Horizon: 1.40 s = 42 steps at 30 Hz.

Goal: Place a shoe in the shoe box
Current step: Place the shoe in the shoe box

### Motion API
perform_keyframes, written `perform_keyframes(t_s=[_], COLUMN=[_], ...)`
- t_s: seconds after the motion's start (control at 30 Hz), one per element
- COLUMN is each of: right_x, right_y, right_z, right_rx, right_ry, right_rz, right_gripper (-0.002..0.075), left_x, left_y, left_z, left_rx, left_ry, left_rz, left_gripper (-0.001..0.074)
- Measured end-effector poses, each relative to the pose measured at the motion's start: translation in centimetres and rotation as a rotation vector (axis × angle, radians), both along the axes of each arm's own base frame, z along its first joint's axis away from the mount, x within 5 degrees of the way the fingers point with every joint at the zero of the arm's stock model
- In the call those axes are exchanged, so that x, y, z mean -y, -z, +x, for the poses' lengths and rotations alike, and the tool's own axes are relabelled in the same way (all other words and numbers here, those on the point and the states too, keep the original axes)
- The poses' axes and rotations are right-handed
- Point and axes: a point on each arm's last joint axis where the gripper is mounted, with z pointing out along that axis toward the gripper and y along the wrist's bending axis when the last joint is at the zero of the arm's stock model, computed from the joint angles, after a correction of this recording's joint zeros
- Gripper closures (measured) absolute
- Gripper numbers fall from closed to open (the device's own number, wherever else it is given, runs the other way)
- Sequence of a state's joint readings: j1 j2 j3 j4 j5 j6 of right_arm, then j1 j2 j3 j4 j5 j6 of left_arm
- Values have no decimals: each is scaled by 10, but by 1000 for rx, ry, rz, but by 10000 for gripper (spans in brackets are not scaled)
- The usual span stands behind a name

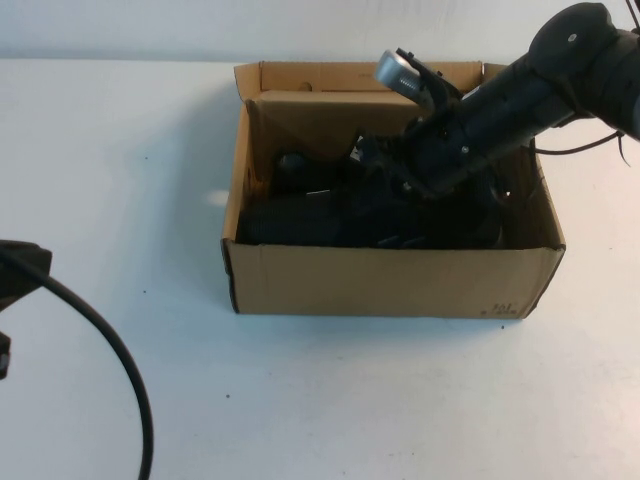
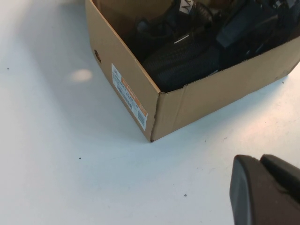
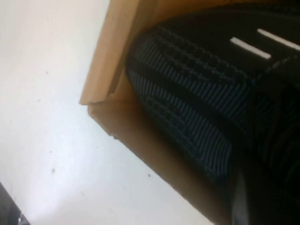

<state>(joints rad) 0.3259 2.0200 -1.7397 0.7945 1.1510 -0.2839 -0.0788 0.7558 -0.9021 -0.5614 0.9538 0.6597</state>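
Right arm [image 1: 500, 100] reaches down into the open shoe box [image 1: 390, 285] from the robot's right side. The right gripper [image 1: 375, 165] is down inside the box, over the dark shoe [image 1: 330, 215]. Its jaws are closed; whether they pinch any part of the shoe cannot be told, everything down there is black on black. In the right wrist view the shoe's ribbed knit toe [image 3: 187, 108] with two silver dashes [image 3: 251, 48] lies just ahead of the jaws, pressed against the box wall [image 3: 112, 56]; the box's corner and the white table [image 3: 42, 117] show beyond.

The shoe lies flat on the box floor, lengthwise along the near wall, below the right jaws. A second dark shape sits behind it in the box, too dark to make out in the high view. In the left wrist view a white tongue tag [image 2: 186, 5] with dark logo shows near the far edge.

Left gripper [image 2: 262, 190] hangs over bare table, jaws closed, holding nothing. The box stands well ahead of those jaws, its near corner pointing at them, label sticker [image 2: 129, 96] and round hole [image 2: 97, 56] on the side wall. A black cable [image 1: 110, 350] loops across the table on the robot's left.
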Motion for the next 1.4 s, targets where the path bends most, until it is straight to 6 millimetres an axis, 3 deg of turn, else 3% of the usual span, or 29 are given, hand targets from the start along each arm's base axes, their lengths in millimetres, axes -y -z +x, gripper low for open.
perform_keyframes(t_s=[0.37, 0.67, 0.77, 0.93, 1.0, 1.2, 1.4], right_x=[2, 2, 2, 3, 4, 11, 21], right_y=[23, 24, 24, 25, 25, 8, -26], right_z=[10, 12, 13, 14, 13, 8, -2], right_rx=[-56, -47, -40, -30, -21, 52, 165], right_ry=[80, 97, 103, 101, 98, 85, 61], right_rz=[-67, -65, -65, -84, -99, -154, -224], right_gripper=[725, 717, 646, 391, 329, 283, 280], left_x=[0, 0, 0, 0, 0, 0, 1], left_y=[0, 0, 0, 0, 0, 0, 0], left_z=[0, 0, 0, 0, 0, 0, -1], left_rx=[-3, -5, -6, -7, -8, -8, -21], left_ry=[-3, -5, -6, -7, -8, -10, -1], left_rz=[-4, -7, -8, -9, -11, -12, -27], left_gripper=[736, 736, 736, 736, 736, 736, 736])
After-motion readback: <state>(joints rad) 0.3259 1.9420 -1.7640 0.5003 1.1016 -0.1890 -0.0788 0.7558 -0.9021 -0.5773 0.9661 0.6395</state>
